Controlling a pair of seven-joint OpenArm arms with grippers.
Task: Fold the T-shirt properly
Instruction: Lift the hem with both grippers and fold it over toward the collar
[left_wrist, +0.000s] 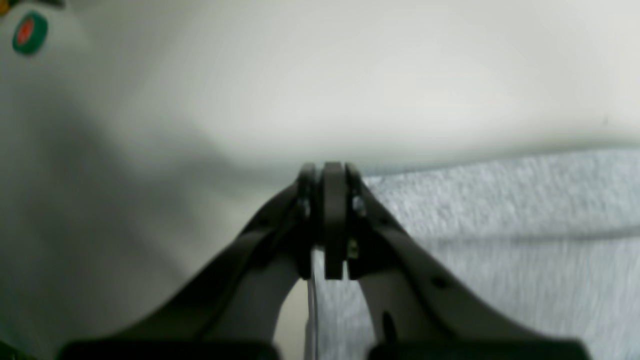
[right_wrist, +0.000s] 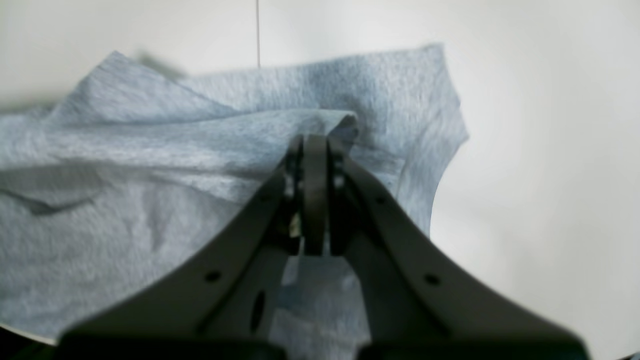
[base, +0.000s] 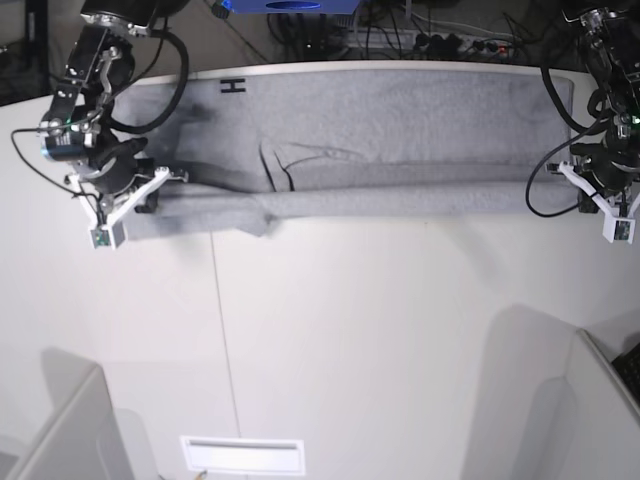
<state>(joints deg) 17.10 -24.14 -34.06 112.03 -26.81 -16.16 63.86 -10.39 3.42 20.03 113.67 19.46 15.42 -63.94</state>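
Both tools, left and right, each pinching the T-shirt (long axis across the table).

T-shirt: heather-grey knit cloth, matt, faintly fuzzy, soft creases. Surface: white, smooth, slight sheen, thin seam line. Left tool and right tool: dark matt plastic, small bright metal screws. Wrist brackets in base view: white plastic.

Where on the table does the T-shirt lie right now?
In the base view the T-shirt stretches across the table's far edge, between the right gripper and left gripper.
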